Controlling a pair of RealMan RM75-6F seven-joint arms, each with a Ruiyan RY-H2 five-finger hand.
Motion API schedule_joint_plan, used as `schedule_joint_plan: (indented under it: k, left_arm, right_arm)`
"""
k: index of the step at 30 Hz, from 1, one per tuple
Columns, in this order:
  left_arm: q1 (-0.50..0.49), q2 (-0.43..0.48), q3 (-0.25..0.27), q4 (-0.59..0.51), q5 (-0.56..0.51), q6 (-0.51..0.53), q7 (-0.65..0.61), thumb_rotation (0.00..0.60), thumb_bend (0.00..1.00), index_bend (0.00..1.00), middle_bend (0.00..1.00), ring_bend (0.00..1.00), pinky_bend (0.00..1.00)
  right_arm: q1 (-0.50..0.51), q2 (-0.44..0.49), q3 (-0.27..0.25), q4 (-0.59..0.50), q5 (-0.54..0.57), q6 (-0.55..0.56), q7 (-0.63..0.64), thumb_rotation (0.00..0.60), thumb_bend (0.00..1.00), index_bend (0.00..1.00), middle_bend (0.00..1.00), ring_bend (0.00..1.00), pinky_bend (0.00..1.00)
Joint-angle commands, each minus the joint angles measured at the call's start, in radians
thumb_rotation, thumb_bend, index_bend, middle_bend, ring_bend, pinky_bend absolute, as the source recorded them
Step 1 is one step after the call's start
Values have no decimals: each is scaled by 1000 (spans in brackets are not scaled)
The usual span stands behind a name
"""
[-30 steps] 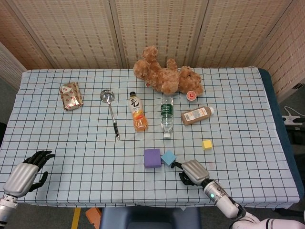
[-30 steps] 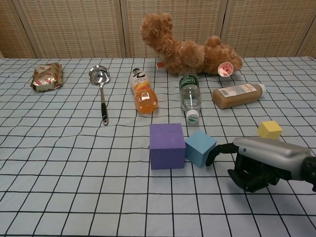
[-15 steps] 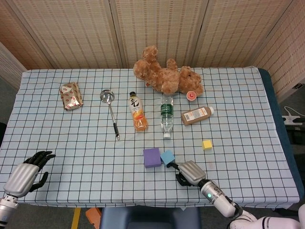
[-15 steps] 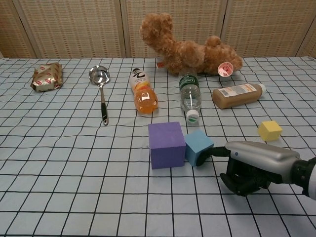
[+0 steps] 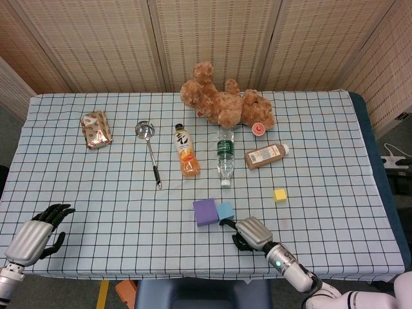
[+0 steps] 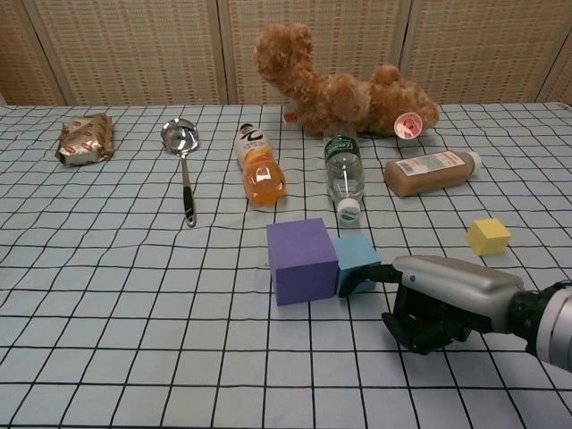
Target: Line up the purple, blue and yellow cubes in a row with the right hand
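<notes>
- The right hand (image 6: 438,304) lies low on the surface (image 6: 134,340), most fingers curled under with nothing in them, one finger stretched out and touching the near right face of the blue cube (image 6: 357,263). It grips nothing; this is a push.
- Just beyond that fingertip, the blue cube sits flush against the purple cube (image 6: 302,261), which is further from the hand on the same line. The two make a pair; in the head view the blue cube (image 5: 225,210) and purple cube (image 5: 205,212) show no gap between them.
- The yellow cube (image 6: 488,236) is well apart, off to the hand's right and further back, and not yet in the row.
- Risk: more pressure on the blue cube would likely shove the purple one along too, or twist the pair, since contact is off-centre near a corner.
- Risk: a single fingertip may slip off the cube's edge and skew it.
- Risk: fetching the yellow cube means sweeping the hand right; a careless forearm could clip the brown bottle (image 6: 432,172) or the water bottle (image 6: 344,173) lying beyond.
- The left hand (image 5: 35,235) rests far off at the near edge, fingers loosely apart, holding nothing.
</notes>
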Motion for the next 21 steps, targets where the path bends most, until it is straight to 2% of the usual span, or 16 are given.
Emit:
schedule_joint_plan:
  k: [1, 13, 21]
  left_arm:
    - [0, 0, 0, 0, 0, 0, 1, 600, 561, 191, 130, 110, 335]
    - [-1, 0, 0, 0, -2, -3, 1, 600, 561, 191, 130, 110, 335]
    - [-2, 1, 0, -1, -2, -4, -1, 600, 560, 191, 131, 110, 335]
  right_arm:
    - [2, -8, 4, 9, 2, 1, 4, 600, 614, 215, 933, 989, 1000]
    - [10, -15, -5, 16, -13, -9, 35, 600, 615, 215, 933, 989, 1000]
    - [14, 65, -38, -59, -82, -1, 102, 600, 608, 242, 933, 990, 1000]
